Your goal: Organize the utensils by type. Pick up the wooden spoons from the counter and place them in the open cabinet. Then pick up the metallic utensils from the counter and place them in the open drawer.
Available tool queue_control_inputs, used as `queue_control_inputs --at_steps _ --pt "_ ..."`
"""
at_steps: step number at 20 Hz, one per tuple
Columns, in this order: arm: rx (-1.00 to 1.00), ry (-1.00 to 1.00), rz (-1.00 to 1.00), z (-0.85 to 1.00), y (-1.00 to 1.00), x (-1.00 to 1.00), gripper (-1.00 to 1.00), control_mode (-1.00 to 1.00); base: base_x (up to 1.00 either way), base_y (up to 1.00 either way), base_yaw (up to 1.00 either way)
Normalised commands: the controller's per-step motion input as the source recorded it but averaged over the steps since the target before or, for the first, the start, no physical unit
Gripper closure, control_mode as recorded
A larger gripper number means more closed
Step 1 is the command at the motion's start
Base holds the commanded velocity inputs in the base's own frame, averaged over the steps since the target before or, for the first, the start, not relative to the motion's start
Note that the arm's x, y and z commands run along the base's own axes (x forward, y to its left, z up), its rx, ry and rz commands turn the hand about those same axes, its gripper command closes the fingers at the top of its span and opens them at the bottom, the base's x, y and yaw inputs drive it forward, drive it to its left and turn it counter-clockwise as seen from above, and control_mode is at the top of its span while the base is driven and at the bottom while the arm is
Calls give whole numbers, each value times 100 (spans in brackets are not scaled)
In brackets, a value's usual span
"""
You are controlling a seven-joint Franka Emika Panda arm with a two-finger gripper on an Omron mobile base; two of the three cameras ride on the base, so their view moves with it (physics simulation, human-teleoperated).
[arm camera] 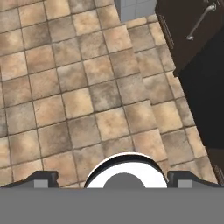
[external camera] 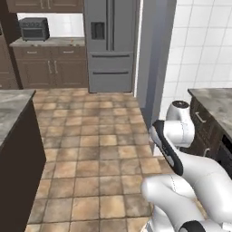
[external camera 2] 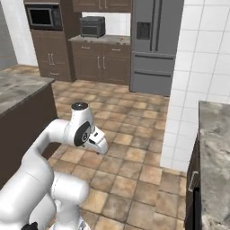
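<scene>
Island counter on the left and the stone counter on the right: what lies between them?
Bare tiled floor separates the island counter from the stone counter, with the robot's folded arm over its near part; the right base view shows it best.

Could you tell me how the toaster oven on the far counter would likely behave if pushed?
The toaster oven looks boxy and wide, sitting flat on the far counter, so it would probably slide rather than tip or roll. Its rigid dark casing suggests it is stiff and fairly heavy.
</scene>
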Motion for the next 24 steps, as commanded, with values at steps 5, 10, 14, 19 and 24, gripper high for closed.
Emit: queue_control_inputs --at_steps 5,10,14,19,24 --pt "0 0 0 0 0 0 -100 100 99 59 -2" --pt "0 0 0 0 0 0 -100 100 99 58 -5" --pt "0 0 0 0 0 0 -100 100 100 51 -6" --pt "0 0 0 0 0 0 -100 100 100 35 -8" --pt "0 0 0 0 0 0 -100 100 100 31 -9"
